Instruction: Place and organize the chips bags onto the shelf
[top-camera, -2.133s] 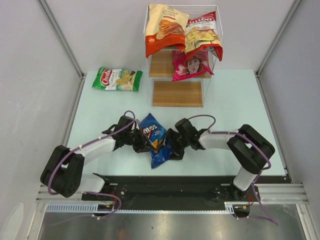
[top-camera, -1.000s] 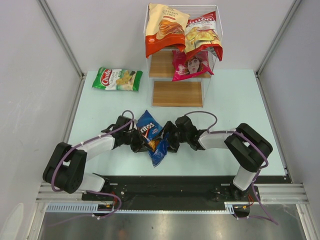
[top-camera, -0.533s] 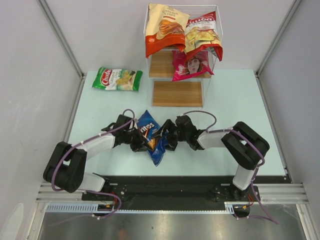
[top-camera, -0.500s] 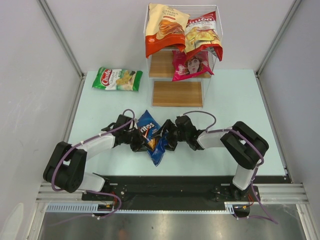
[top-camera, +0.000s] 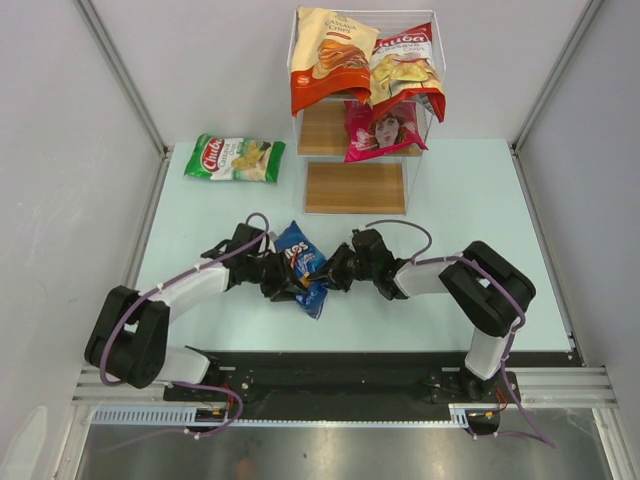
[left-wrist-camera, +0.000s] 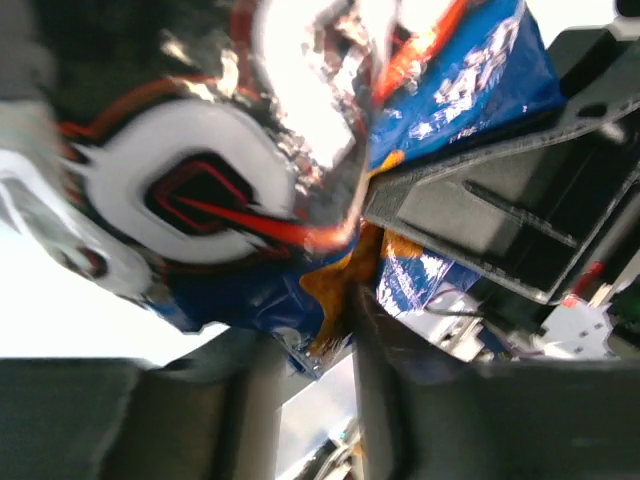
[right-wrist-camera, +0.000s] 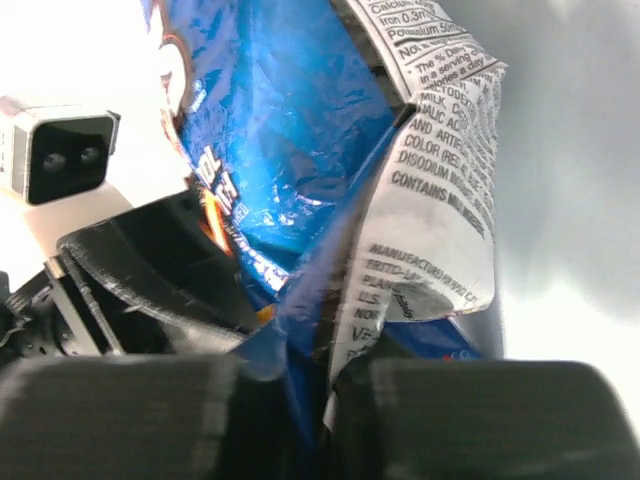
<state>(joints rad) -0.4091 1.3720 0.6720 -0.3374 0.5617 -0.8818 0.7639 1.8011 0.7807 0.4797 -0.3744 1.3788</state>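
The blue Doritos bag (top-camera: 303, 266) is held crumpled just above the table between my two grippers. My right gripper (top-camera: 335, 272) is shut on the bag's right edge; in the right wrist view the printed back seam (right-wrist-camera: 430, 200) is pinched at the right gripper (right-wrist-camera: 315, 370). My left gripper (top-camera: 279, 275) is at the bag's left side with its jaws parted. In the left wrist view the bag (left-wrist-camera: 470, 80) has its lower edge at the left gripper (left-wrist-camera: 315, 330), with table showing in the gap. The shelf (top-camera: 355, 187) stands behind.
On the shelf's top tier lean an orange-and-cream bag (top-camera: 330, 55) and a red Chuba bag (top-camera: 405, 65); a pink bag (top-camera: 382, 128) rests on the middle tier. A green Chuba bag (top-camera: 235, 157) lies flat at the table's back left.
My right gripper has shut on the blue bag's right edge. My left gripper's jaws have parted. The bag has bunched up and shifted slightly away from the bases.
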